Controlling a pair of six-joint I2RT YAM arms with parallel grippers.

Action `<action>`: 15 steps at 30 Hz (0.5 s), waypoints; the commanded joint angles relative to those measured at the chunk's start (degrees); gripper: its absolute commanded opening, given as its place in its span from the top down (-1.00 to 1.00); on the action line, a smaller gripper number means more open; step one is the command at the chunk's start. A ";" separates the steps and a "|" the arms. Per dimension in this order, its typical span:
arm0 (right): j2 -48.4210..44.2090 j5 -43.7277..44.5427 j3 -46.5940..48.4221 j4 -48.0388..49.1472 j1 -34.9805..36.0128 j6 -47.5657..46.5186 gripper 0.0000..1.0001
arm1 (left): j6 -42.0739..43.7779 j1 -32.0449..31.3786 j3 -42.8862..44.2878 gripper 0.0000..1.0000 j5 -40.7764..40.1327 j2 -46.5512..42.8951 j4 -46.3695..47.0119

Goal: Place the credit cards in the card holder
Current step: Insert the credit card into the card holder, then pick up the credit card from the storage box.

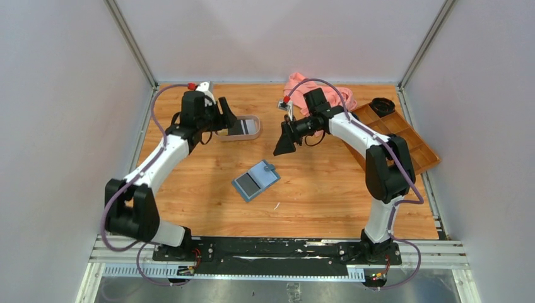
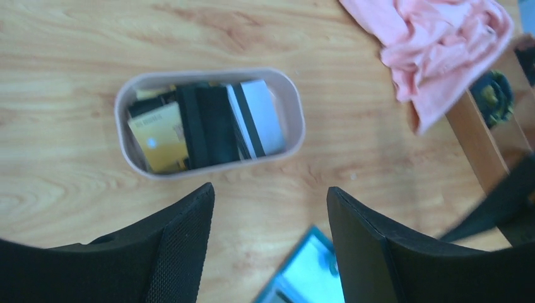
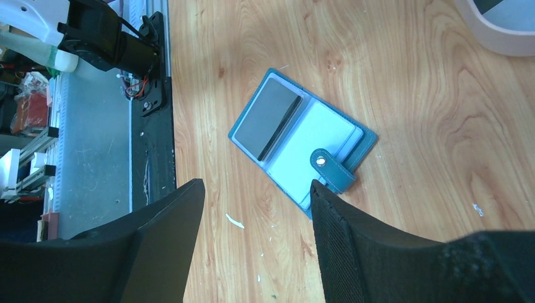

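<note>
Open tabletop (image 1: 315,189) around the card holder (image 1: 255,180) — tray (image 2: 295,113) and wooden box (image 1: 394,123) well apart

The blurred card holder (image 2: 304,276) is cut off by the left wrist view's bottom edge.

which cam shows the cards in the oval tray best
Left wrist: it looks straight into the tray, showing gold, black and white credit cards. Top external shows little inside; right wrist catches only its rim.

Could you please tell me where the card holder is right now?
In the top view, the card holder lies open near the middle of the table, on the near side of the oval tray.
</note>
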 commanded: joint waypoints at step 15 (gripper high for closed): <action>-0.27 -4.37 -0.34 -1.04 -3.98 0.71 -0.32 | 7.97 1.79 34.10 -0.26 -3.78 36.89 -21.31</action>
